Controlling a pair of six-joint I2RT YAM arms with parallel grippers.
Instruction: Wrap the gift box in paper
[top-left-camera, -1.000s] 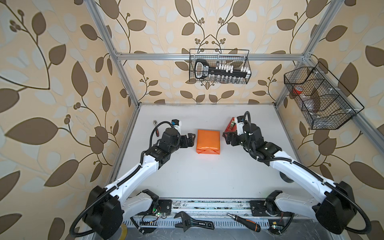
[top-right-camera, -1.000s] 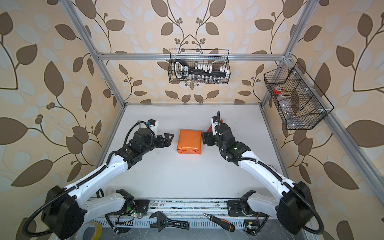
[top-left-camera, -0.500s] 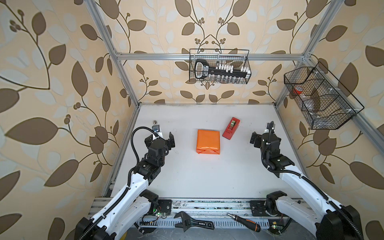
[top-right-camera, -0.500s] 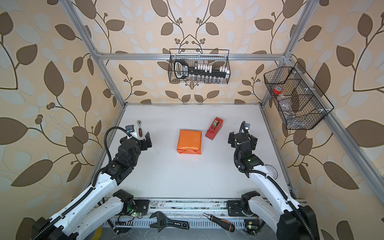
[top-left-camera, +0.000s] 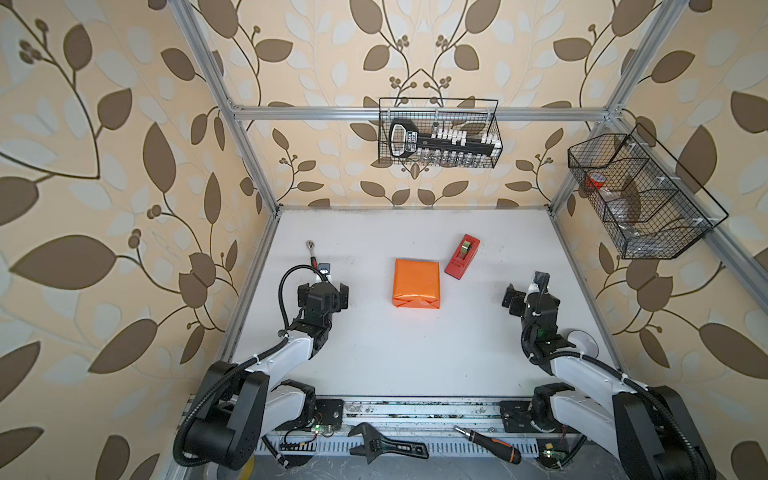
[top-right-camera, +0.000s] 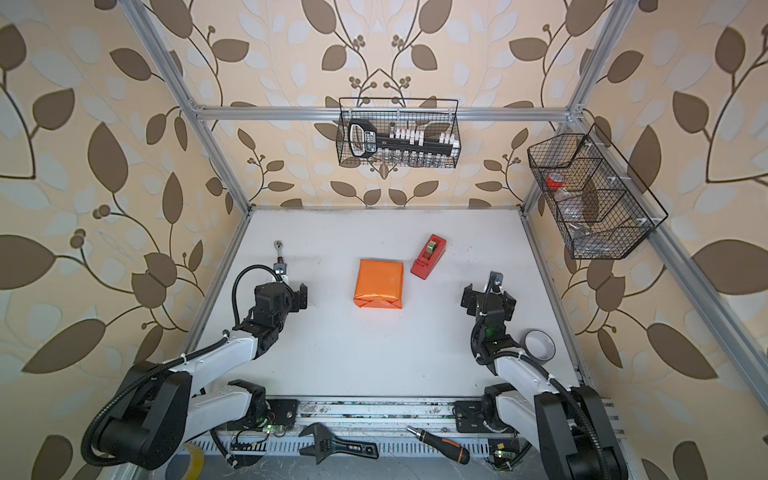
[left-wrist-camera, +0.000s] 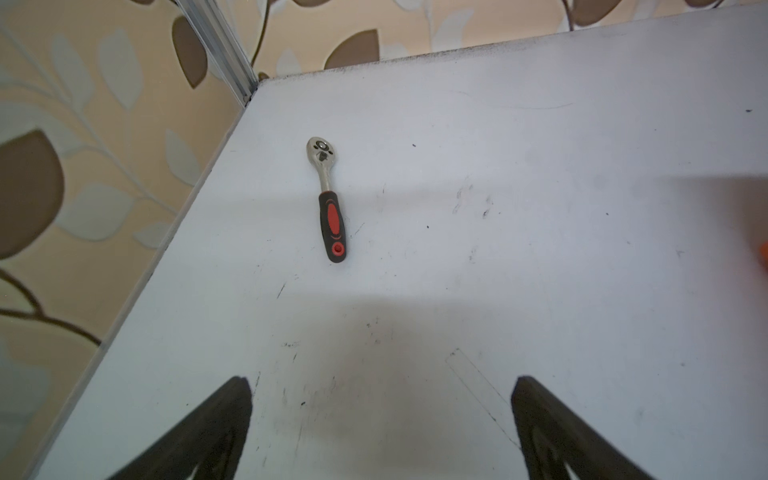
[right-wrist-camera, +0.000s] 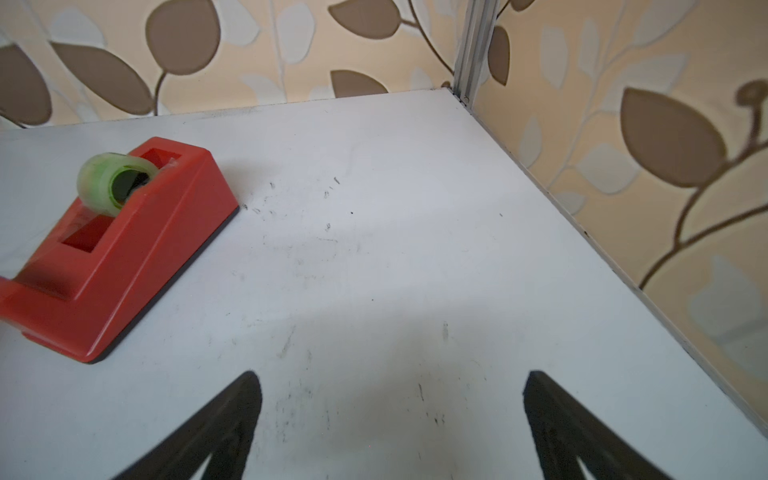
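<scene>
The label on the socket set (top-left-camera: 440, 143) in the far basket is too small to read. The gift box lies hidden inside glossy orange paper (top-left-camera: 417, 282) mid-table, flaps folded to a point at the near end, just left of the red tape dispenser (top-left-camera: 462, 257). The left gripper (top-left-camera: 323, 289) and right gripper (top-left-camera: 528, 293) gape wide, empty, well apart on either side.

Bare surface (top-left-camera: 395, 353) lies open from my left claw (left-wrist-camera: 382, 386) and right claw (right-wrist-camera: 395, 378) to the wrapped gift box (top-left-camera: 416, 284); a red tape dispenser (top-left-camera: 462, 257) sits beside its far right corner, and a ratchet (left-wrist-camera: 328, 199) lies before my left claw.
</scene>
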